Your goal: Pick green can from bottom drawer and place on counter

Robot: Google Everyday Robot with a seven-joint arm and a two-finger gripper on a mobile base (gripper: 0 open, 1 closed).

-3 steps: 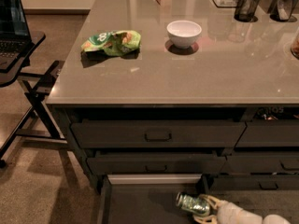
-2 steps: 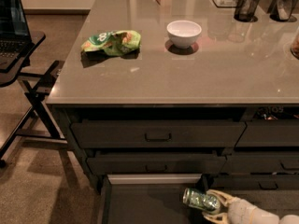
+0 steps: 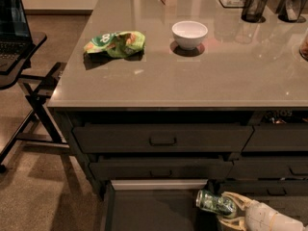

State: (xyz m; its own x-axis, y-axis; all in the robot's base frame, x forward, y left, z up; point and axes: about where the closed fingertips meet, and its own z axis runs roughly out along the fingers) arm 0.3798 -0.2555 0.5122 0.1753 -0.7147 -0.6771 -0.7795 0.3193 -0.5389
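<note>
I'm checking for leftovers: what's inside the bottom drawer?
In the drawer: nothing I can see; a green can is above it, sideways at the right, clamped in the hand. The floor beneath them is hidden; the front is cut off.

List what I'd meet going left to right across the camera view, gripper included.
laptop → green snack bag → white bowl → green can → gripper, low at the right over the bottom drawer, jaws closed on the can → black mesh cup
</note>
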